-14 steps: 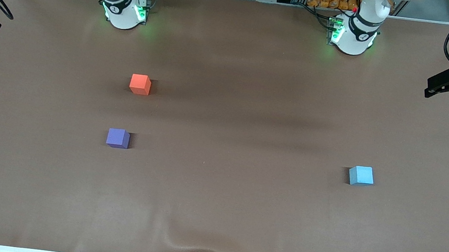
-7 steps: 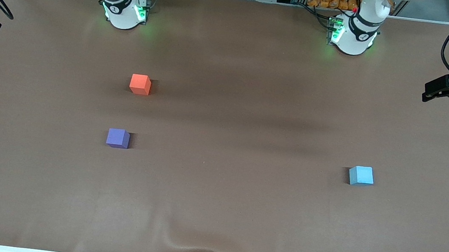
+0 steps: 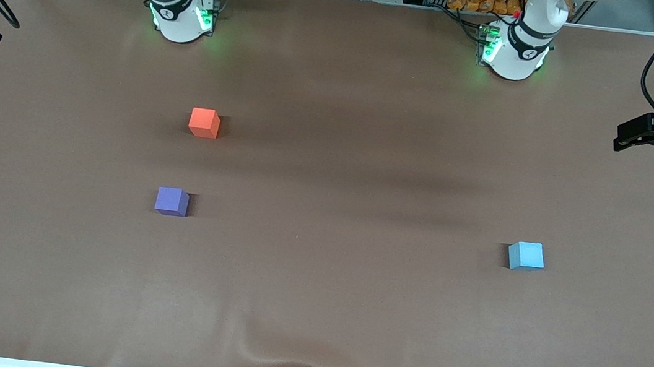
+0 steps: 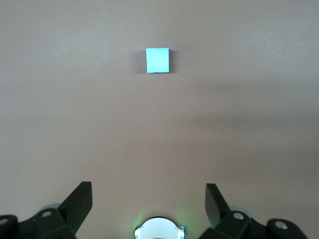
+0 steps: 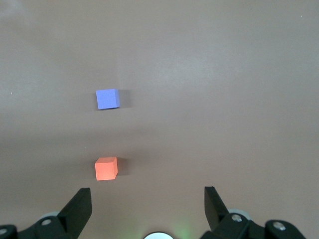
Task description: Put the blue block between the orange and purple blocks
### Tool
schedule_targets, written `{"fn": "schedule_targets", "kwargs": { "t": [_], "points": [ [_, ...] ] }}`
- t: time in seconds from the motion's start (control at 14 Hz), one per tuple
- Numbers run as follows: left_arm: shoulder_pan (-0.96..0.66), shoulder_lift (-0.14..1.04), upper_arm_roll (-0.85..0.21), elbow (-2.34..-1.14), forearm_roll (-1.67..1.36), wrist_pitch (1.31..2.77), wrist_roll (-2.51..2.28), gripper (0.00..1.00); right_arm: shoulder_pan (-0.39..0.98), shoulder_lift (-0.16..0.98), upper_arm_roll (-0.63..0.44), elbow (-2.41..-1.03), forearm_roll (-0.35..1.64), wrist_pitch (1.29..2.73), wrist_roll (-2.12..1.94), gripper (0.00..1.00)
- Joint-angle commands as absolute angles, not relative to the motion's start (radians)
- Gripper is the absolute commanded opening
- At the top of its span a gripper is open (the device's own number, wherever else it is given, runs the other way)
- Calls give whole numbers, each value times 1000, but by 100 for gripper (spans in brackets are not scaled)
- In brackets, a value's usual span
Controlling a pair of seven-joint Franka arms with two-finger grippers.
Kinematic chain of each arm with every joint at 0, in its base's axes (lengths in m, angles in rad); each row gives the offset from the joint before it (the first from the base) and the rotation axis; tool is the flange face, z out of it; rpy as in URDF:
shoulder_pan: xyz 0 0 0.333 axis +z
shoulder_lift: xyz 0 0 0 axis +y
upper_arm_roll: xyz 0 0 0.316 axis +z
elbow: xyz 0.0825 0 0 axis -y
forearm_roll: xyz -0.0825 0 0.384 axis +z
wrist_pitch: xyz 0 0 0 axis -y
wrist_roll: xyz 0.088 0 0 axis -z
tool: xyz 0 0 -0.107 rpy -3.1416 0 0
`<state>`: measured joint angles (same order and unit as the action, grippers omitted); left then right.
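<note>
blue block (image 3: 526,256) sat alone toward the left arm's end of the brown table (image 3: 327,283), well apart from orange block (image 3: 204,122) and purple block (image 3: 171,200). left gripper (image 4: 148,201) and right gripper (image 5: 147,201) hovered open, holding nothing.

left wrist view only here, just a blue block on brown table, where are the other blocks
Observer: The orange block and purple block sit toward the right arm's end; the blue block is alone at the left arm's end.
Operator: gap between them free
Observer: Yes. Bare table lies between them, purple nearer the front camera.
Operator: right gripper busy
Observer: No. The right gripper is open above those two blocks, holding nothing.
</note>
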<state>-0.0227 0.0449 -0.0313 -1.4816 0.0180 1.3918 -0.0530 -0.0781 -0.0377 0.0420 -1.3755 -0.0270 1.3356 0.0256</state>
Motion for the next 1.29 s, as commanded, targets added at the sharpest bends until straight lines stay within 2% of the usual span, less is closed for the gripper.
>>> {"fn": "schedule_targets", "kwargs": {
  "t": [0.0,0.43,0.71,1.21],
  "points": [
    [-17,81,-32,-1479,12,1410,-38,100,-80,-29,41,-1350,-14,1316,34,100],
    [-15,139,-31,-1600,12,1593,-38,100,-80,-29,41,-1350,-15,1318,34,100],
    [-12,334,-31,-1598,14,1742,-38,100,-80,-29,41,-1350,-15,1316,34,100],
    [14,563,-31,-1612,14,1985,-51,100,-78,-29,41,-1350,-15,1316,34,100]
  ]
}}
